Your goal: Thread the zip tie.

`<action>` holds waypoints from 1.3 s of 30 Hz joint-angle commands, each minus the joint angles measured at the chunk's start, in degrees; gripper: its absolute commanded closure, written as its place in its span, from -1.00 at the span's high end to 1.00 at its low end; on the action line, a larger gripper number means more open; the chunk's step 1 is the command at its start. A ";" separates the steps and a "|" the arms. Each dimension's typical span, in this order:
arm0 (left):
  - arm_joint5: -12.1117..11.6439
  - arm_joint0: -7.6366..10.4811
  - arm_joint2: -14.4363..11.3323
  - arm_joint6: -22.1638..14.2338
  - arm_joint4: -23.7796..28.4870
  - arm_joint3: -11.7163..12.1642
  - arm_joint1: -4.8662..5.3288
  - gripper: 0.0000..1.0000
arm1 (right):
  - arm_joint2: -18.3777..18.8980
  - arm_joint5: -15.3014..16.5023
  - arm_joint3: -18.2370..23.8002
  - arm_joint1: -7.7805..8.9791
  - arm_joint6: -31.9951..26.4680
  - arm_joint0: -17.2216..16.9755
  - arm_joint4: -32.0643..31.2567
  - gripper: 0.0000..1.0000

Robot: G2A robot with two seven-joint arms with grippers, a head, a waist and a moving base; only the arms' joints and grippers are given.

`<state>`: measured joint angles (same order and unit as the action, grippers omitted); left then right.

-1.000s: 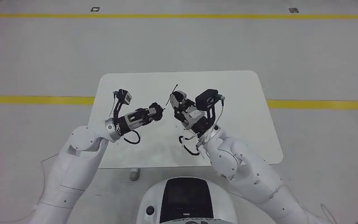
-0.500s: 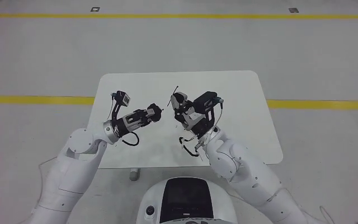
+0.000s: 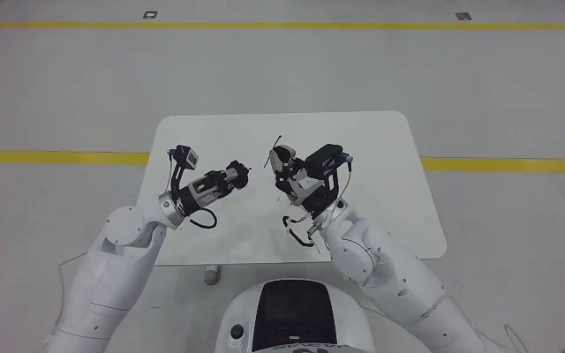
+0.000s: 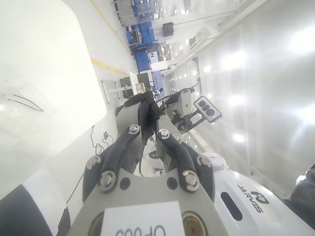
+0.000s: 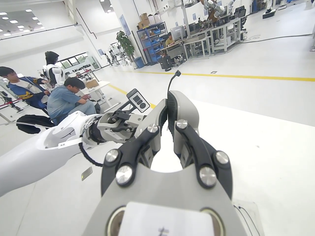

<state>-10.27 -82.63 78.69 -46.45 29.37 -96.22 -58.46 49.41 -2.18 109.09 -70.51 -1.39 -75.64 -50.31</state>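
Black zip tie (image 5: 177, 73) pinched in right claw (image 5: 167, 106), left claw (image 4: 147, 103) closed

The thin black zip tie (image 5: 170, 82) stands nearly upright over the middle of the table (image 3: 371, 141). The right gripper (image 5: 168, 101) pinches it, with its small square head uppermost and its tail running down between the pads.
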 commanded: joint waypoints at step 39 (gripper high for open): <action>0.37 -0.21 -0.27 -0.17 1.20 -0.28 0.02 -1.00 | -1.71 2.36 -2.97 -2.38 1.82 0.71 -1.17 -1.00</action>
<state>-9.90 -82.84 78.41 -46.62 30.56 -96.50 -58.44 47.74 0.17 106.24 -72.81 0.30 -75.00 -51.45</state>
